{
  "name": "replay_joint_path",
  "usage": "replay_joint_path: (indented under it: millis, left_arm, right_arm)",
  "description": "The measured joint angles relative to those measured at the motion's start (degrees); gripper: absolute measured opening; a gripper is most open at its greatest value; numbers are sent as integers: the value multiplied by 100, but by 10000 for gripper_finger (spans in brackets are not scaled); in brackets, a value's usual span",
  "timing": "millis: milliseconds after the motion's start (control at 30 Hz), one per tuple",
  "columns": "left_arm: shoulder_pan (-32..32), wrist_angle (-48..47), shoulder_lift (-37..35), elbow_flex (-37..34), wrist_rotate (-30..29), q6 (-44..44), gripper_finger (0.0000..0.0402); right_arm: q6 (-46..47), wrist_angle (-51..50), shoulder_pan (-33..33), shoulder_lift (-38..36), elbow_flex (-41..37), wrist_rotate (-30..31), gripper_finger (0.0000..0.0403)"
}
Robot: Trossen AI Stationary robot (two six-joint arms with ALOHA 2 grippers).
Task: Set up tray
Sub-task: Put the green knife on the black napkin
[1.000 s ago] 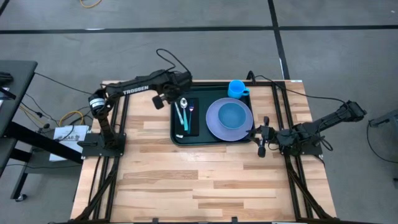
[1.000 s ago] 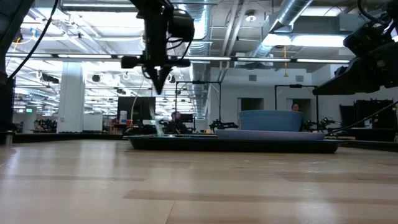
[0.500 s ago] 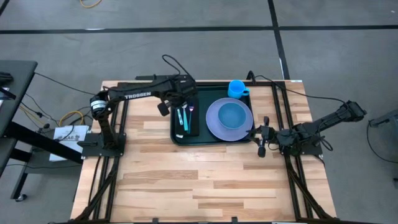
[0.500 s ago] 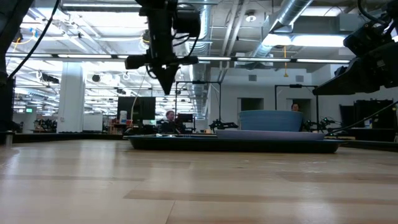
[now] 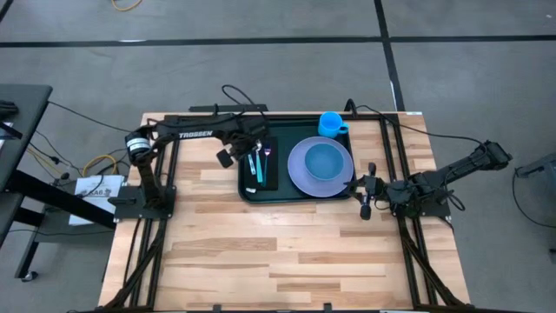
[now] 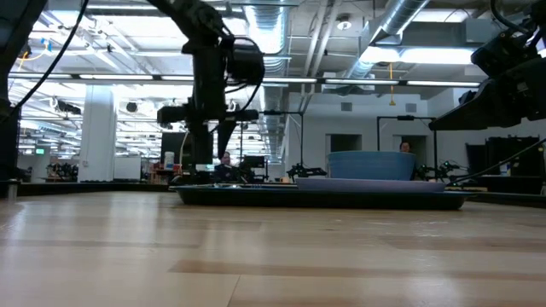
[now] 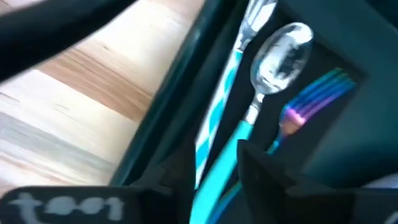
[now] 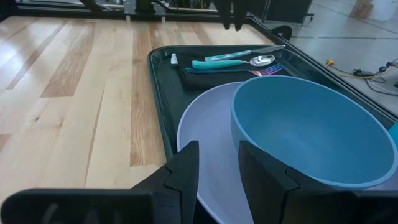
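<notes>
On the wood table [image 5: 261,252], green tray [image 5: 246,193], left tool [image 5: 246,149] open above it.

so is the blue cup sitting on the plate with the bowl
No, the blue cup stands at the tray's far corner beside the plate; only the bowl sits on the plate.

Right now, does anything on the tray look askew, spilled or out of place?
Nothing stands out. On the tray, the bowl sits centred on the plate, cutlery lies together on the black mat, and the cup stands upright at the far rim. No spills.
</notes>
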Motion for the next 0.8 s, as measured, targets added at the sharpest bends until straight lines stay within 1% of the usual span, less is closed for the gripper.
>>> replay_joint_path:
  millis: [100,167,333,400,567,633,800]
  left_arm:
    - [100,148,-1,-243,36,-11,122]
    - [167,270,0,-313,40,14,128]
    - [227,830,0,-489,45,35,126]
    - [232,1002,0,-575,141,6,122]
    - [234,1062,0,-710,183,-131,119]
    - [235,1136,74,-710,194,-128,120]
    - [252,1347,399,-715,455,-120,127]
  right_arm:
    - [0,0,0,0,0,0,107]
    - [0,0,1,0,0,0,107]
    - [0,0,2,0,0,0,107]
    - [0,0,0,2,0,0,107]
    - [0,0,0,1,0,0,107]
    - [0,0,0,0,0,0,107]
    - [0,0,0,1,0,2,107]
